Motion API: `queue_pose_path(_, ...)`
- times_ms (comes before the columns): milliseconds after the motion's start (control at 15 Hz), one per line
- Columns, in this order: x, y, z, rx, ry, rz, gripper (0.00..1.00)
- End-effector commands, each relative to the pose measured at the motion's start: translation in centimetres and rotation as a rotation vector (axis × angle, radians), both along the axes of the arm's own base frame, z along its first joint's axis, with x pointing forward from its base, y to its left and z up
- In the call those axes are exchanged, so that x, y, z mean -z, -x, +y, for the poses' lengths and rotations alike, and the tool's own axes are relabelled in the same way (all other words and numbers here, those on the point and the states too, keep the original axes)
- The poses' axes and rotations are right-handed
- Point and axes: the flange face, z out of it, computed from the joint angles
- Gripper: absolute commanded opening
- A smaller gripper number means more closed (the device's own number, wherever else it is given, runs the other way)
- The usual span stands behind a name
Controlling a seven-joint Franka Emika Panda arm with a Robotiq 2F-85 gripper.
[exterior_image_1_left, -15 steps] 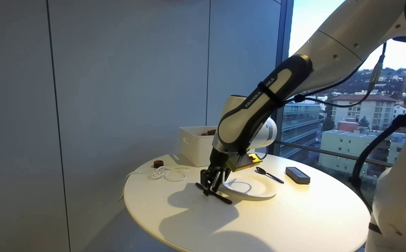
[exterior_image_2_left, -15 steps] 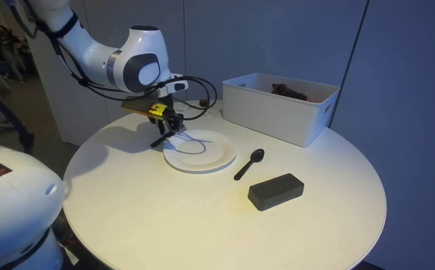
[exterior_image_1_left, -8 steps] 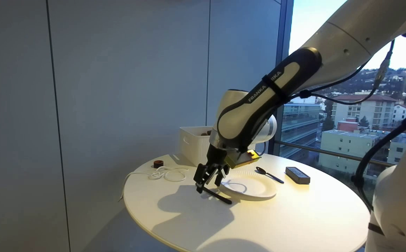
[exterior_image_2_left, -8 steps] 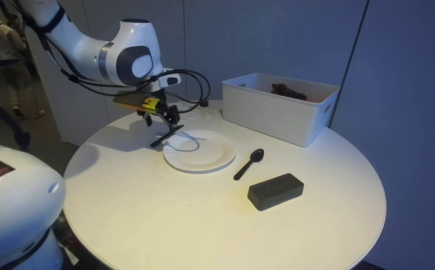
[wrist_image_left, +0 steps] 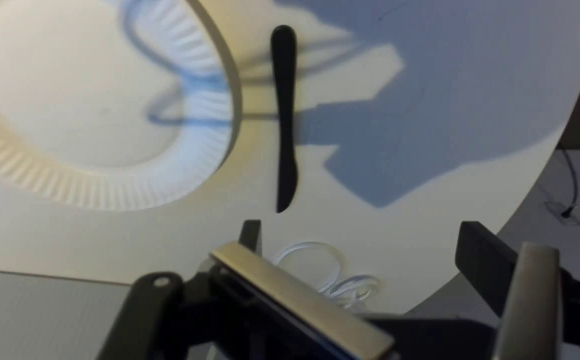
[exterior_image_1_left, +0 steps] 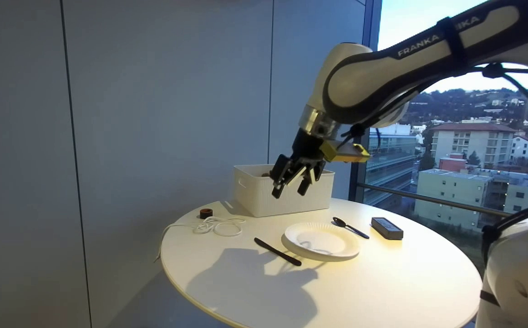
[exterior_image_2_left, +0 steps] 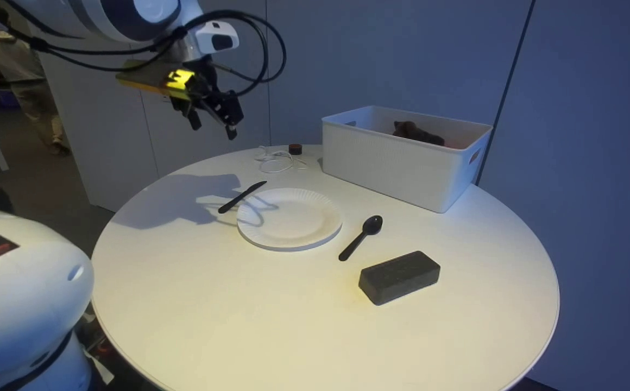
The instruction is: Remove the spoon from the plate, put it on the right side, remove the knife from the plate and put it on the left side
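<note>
Now the knife [wrist_image_left: 285,120] lies flat on the table [exterior_image_2_left: 271,326], just beside the plate [exterior_image_2_left: 300,222] and apart from its rim; in the wrist view a narrow strip of tabletop shows between the two. The knife's blade end is nearer the white cable [exterior_image_1_left: 214,223], its rounded handle end farther off. On the opposite side of the plate the spoon [exterior_image_2_left: 358,242] also rests on the table, near the rim without touching it, its bowl end toward the white box [exterior_image_2_left: 385,165].

I hold my gripper [exterior_image_1_left: 290,191] well above the tabletop, tilted, its fingers [wrist_image_left: 485,260] spread wide apart with nothing gripped between them. In the wrist view they stand at the lower edge, and the knife lies beyond them. The broad shadow [exterior_image_1_left: 255,291] of my arm [exterior_image_1_left: 409,68] spreads over the table and reaches the knife.

Beyond the spoon, near it, a dark block [exterior_image_2_left: 399,277] lies on the table. The white box stands near the table's edge, and inside it an unclear dark brown thing [exterior_image_2_left: 418,133] shows. The cable lies in loose loops and, in an exterior view, runs over the table's edge. Just beside it sits a small dark round thing [exterior_image_1_left: 205,213]. Past the table, in an exterior view, a window [exterior_image_1_left: 428,116] looks out on buildings [exterior_image_1_left: 471,141] and hills [exterior_image_1_left: 457,101], and in an exterior view a person [exterior_image_2_left: 17,60] shows from behind.
</note>
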Motion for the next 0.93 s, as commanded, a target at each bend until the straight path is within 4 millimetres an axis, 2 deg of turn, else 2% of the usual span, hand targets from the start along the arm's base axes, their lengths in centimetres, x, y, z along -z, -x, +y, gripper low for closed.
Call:
queue_pose_path(0,-2.9,2.4,-4.9,0.182,0.039,-0.027,1.0)
queue_pose_path(200,-2.3,2.7,-9.5,0.268,0.062,-0.023,1.0)
queue_pose_path(267,-1.5,2.6,-10.8,0.296,0.058,-0.009,1.0)
queue_pose_path(467,0.2,2.4,-13.8,0.343,0.037,-0.003,1.0)
queue_pose_path(533,-0.3,2.8,-12.5,0.325,0.033,0.017,1.0)
queue_pose_path(600,0.2,2.8,-13.0,0.333,0.027,0.026,1.0)
queue_pose_path(867,0.3,2.8,-12.8,0.328,0.029,0.032,1.0)
